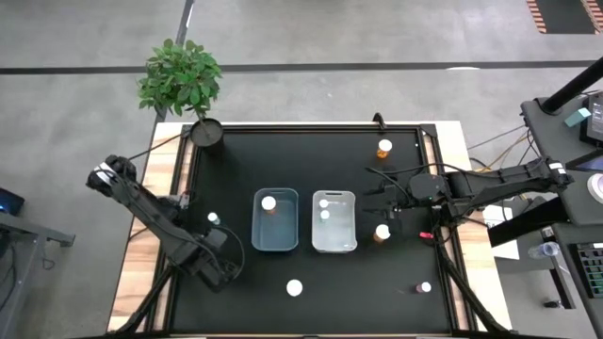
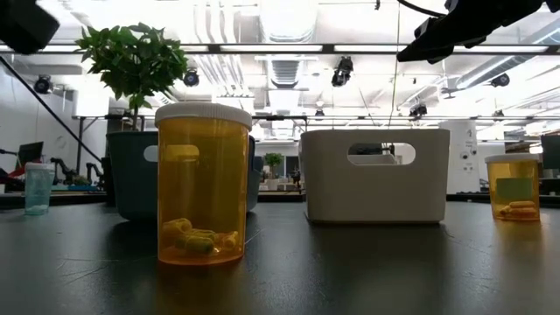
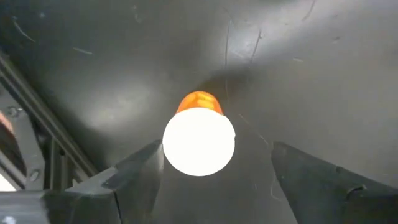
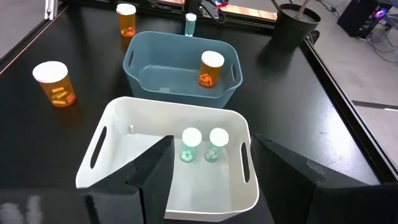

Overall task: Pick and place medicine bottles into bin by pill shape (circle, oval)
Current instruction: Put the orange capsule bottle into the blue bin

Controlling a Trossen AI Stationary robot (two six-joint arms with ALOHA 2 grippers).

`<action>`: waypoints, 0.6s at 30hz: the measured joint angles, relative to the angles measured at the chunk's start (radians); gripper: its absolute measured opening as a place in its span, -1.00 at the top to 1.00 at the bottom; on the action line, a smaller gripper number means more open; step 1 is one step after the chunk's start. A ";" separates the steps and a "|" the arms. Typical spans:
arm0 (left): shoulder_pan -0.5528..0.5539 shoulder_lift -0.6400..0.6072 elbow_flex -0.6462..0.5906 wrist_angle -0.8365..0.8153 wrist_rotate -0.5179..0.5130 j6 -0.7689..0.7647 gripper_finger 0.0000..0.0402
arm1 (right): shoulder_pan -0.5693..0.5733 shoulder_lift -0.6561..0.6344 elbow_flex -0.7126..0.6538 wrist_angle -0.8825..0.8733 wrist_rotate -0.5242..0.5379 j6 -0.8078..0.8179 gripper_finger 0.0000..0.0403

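In the left wrist view an orange medicine bottle [image 3: 198, 102] with a round white cap stands upright on the black table. My left gripper [image 3: 216, 150] points straight down over it, open, one finger on either side of the cap; I see no touch. In the high view that arm [image 1: 215, 266] hides this bottle. My right gripper [image 4: 214, 177] hovers open above the right end of the white bin [image 4: 106, 134], with nothing between its fingers. The white bin holds two small teal bottles [image 4: 191, 144]. The blue bin [image 4: 140, 59] holds one orange bottle [image 4: 211, 68].
Loose bottles stand on the table: an orange one at the near middle [image 1: 295, 287], a small one at the near right [image 1: 425, 287], orange ones right of the white bin [image 1: 382, 231] and at the far right [image 1: 384, 147], a teal one [image 1: 214, 218]. A potted plant [image 1: 205, 132] is far left.
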 joint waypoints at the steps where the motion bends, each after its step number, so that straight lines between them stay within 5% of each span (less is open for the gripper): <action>1: 0.000 0.003 -0.012 0.013 0.012 0.000 -0.39 | 0.000 0.000 0.000 0.000 0.000 0.000 -0.01; 11: -0.012 0.020 -0.080 0.055 0.032 0.001 -0.36 | 0.000 0.000 0.000 0.000 0.000 0.000 -0.01; 18: -0.012 0.020 -0.089 0.074 0.032 0.009 -0.07 | 0.000 0.000 0.000 0.000 0.000 0.000 -0.01</action>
